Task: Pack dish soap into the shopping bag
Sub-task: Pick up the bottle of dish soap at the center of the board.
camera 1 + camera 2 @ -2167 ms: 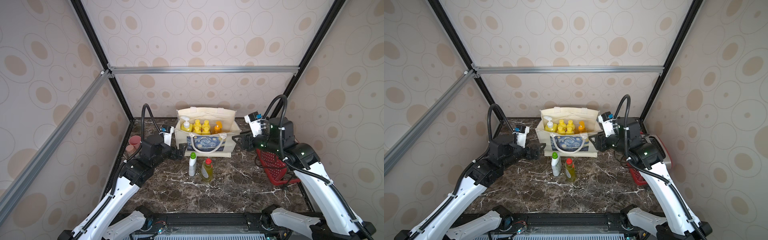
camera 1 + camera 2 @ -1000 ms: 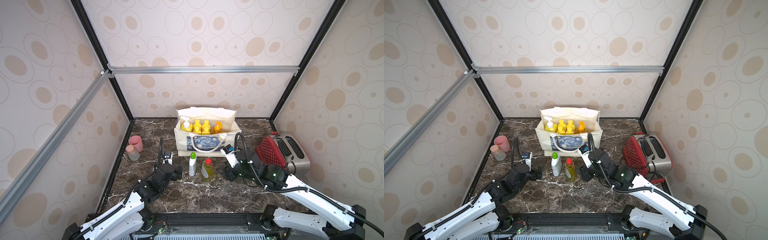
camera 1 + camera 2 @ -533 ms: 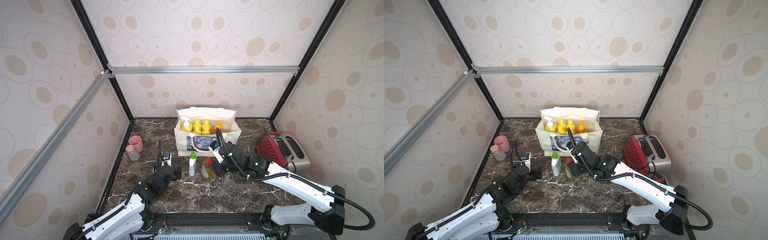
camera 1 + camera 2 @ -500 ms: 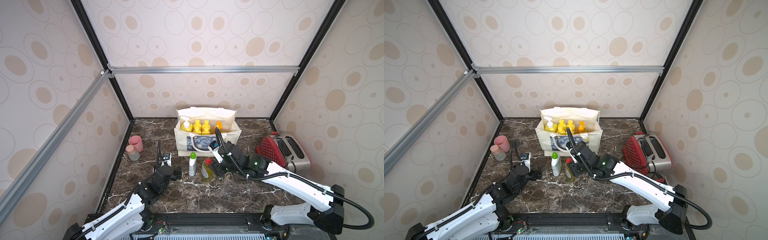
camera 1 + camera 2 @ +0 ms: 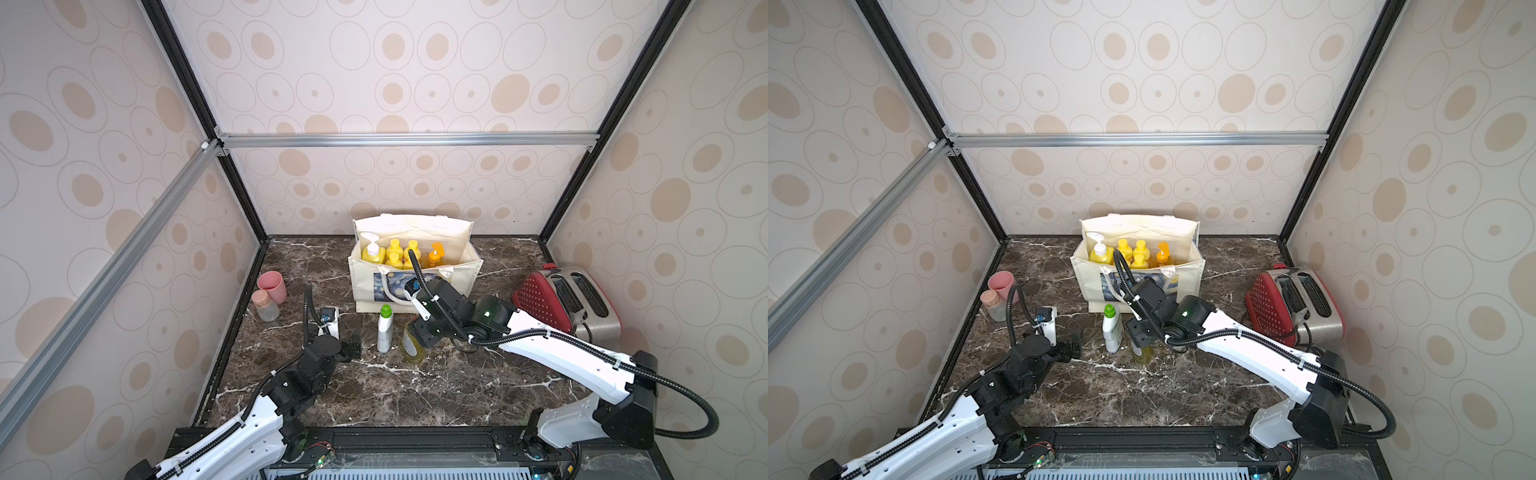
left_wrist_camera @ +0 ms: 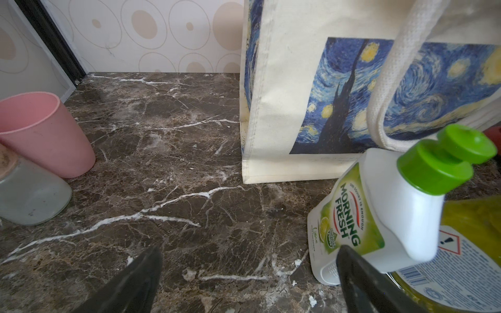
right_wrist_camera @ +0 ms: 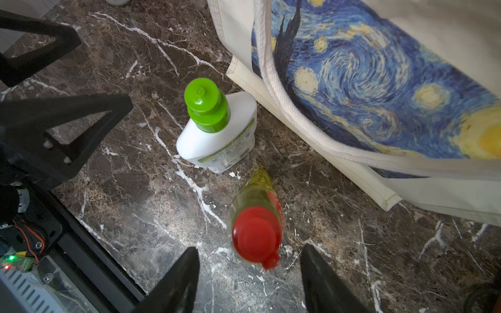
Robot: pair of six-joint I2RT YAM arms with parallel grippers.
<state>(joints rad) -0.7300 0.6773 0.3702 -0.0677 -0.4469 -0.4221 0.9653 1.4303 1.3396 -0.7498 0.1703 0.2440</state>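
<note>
Bottle [image 7: 256,216] stood upright between the spread jaws of the right claw [image 7: 250,248], touching neither. It was greenish-yellow, translucent, red-capped.

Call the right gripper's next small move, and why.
Probably lower the right gripper and close on the greenish plastic red-capped bottle. Its cap sits between the open jaws, apparently untouched, and the bottle stands outside the cream canvas tote.

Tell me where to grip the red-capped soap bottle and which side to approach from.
I'd grip the red-capped bottle just under its cap, coming from above: it stands upright, with the white bottle beside it and the bag nearby. The open right end effector hovers over its cap.
</note>
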